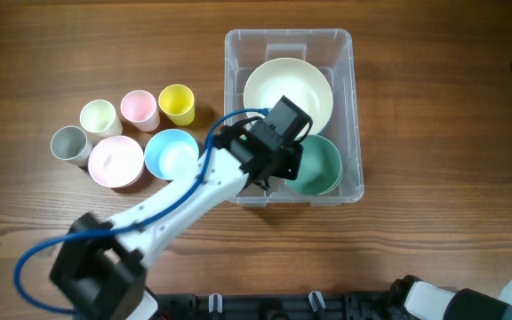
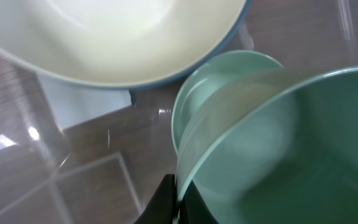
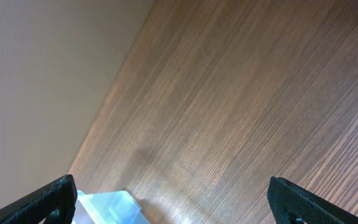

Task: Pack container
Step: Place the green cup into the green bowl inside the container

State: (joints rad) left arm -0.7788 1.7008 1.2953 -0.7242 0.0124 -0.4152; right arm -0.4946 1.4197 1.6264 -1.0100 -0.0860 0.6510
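Green bowl (image 2: 278,155) fills most of the left wrist view, and the left gripper (image 2: 178,200) is clenched on its rim, high over the floor of the container (image 1: 238,53), just beside a big cream bowl (image 1: 289,89). This clear container stands on the wooden table (image 1: 434,133), with a blue bowl (image 1: 172,153), a pink bowl (image 1: 116,160) and small cups (image 1: 139,107) outside it on the left. Right gripper (image 3: 173,194) is spread wide over bare wood and grasps nothing.

No text, brand, number or sign can be read in any view; the pale label (image 2: 82,102) on the floor of the container (image 1: 288,34), seen from the left wrist, shows no legible print.
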